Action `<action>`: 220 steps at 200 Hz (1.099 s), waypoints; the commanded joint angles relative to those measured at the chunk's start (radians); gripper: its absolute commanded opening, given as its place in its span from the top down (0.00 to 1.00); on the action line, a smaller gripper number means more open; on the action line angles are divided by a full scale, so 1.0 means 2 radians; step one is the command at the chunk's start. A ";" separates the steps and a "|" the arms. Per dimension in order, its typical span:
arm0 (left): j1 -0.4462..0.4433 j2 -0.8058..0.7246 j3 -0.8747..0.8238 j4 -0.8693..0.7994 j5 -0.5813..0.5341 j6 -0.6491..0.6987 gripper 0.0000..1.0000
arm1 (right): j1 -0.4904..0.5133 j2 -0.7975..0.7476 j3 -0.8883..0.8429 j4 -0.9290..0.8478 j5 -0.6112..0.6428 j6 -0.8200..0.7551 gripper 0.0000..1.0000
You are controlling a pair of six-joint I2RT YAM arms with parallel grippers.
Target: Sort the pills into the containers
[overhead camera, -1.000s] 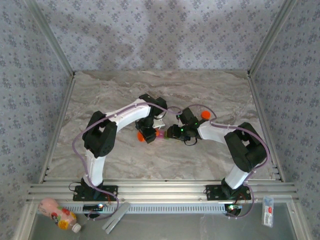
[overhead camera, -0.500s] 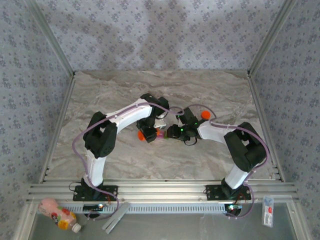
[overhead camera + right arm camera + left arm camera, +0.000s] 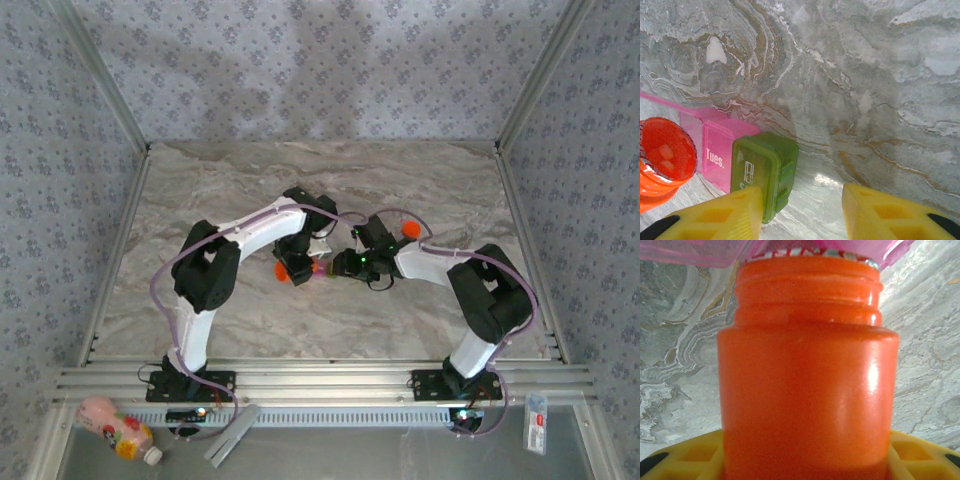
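Holding the uncapped orange bottle (image 3: 807, 390) in the left gripper (image 3: 296, 264), clamping its body between the yellow fingers (image 3: 682, 460). Presenting the bottle's open mouth, with pills (image 3: 662, 152) showing inside, against the pink compartment (image 3: 715, 150) of the pill case (image 3: 747, 162). Positioning the right gripper (image 3: 801, 197) at the green compartment (image 3: 762, 172) of the pill case, with jaws parted, gripping nothing, one finger overlapping that compartment's edge. Resting the pill case on the marble table (image 3: 880, 75), between both grippers. Showing the orange cap (image 3: 410, 229) well apart from the pill case, on the right arm's side
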 commanded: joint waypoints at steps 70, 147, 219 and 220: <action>0.001 -0.002 0.025 -0.027 -0.008 0.010 1.00 | 0.001 0.002 -0.001 -0.006 -0.004 0.006 0.53; 0.002 0.014 0.020 -0.026 -0.014 0.012 1.00 | 0.001 0.005 -0.001 -0.005 -0.006 0.006 0.53; 0.002 0.009 0.023 -0.029 -0.027 0.013 1.00 | 0.001 0.007 0.000 -0.003 -0.007 0.006 0.53; 0.002 0.008 0.024 -0.030 -0.027 0.013 1.00 | 0.001 0.007 0.000 -0.003 -0.006 0.006 0.53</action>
